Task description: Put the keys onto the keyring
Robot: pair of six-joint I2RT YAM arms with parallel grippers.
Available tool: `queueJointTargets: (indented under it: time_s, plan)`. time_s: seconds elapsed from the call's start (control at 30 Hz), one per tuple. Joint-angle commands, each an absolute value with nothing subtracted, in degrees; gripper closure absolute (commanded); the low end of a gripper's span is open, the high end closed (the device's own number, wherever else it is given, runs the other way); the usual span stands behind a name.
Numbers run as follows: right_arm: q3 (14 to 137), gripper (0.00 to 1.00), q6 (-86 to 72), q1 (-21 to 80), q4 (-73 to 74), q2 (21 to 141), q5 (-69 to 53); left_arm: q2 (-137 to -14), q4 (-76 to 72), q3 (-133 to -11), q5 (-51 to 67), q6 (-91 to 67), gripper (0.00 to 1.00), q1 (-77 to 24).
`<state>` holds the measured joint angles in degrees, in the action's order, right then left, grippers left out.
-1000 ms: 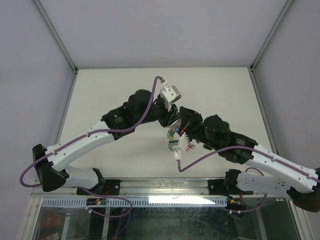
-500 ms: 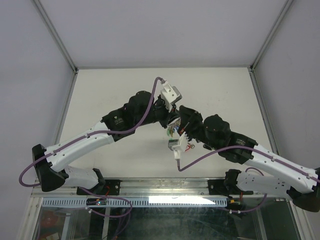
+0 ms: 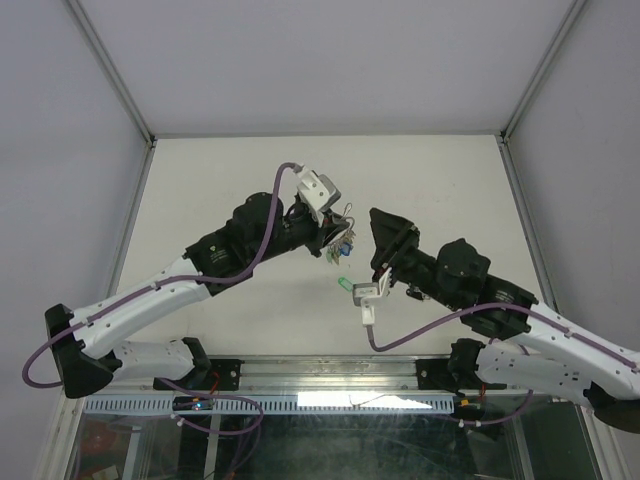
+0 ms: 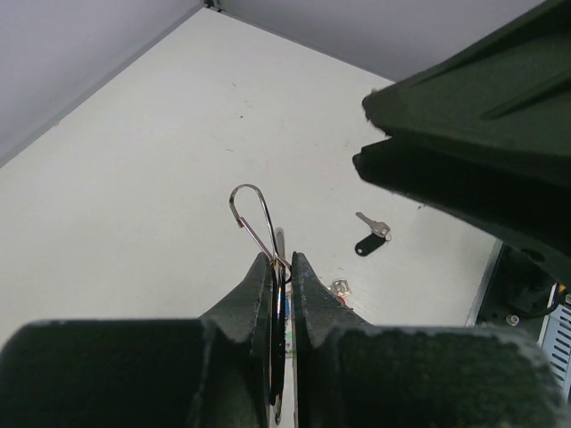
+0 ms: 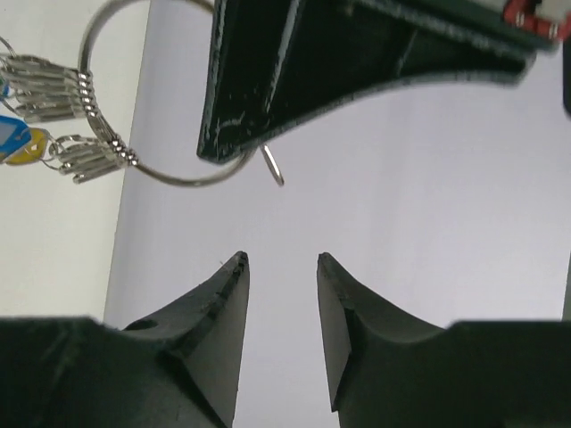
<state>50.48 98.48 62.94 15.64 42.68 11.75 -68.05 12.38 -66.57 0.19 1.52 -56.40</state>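
Grip changed, arms parted.
My left gripper (image 4: 281,260) has closed on the keyring (image 3: 341,238) and drawn it left. My right gripper (image 5: 281,260) has opened and backed off right. What looks like a green tag (image 3: 344,284) now lies exposed between them.

Nothing in any view can be read: no writing, number, brand or sign. The blue and yellow oval plastic tags (image 5: 18,141) hanging on the thin silver wire keyring (image 5: 178,181) sit at about ten o'clock in the right wrist view. They are cut off by the picture's edge and show no legible print. The black oval plastic tag (image 4: 366,245) on the small silver key (image 4: 376,226), just towards three o'clock from the middle of the left wrist view, is too small to tell whether it bears any mark.
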Motion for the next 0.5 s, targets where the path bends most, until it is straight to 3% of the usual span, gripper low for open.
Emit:
queueJointTargets:
  time_s: [0.0,0.13,0.27,0.47]
  plan:
    - [48.4,0.60,87.2,63.2,7.2,38.5,14.7,-62.8,4.5,-64.1,-0.5,2.5,1.00,-56.2]
    - [51.1,0.57,61.0,63.2,4.4,37.1,18.0,-60.8,3.3,-62.0,-0.8,3.3,1.00,-56.2]
    - [62.4,0.53,24.7,63.1,14.0,42.8,25.9,-60.1,3.3,-60.9,-2.6,4.3,1.00,-56.2]
    - [73.0,0.53,-9.3,60.8,26.5,52.0,27.3,-60.2,3.7,-60.6,-6.2,7.0,1.00,-56.2]
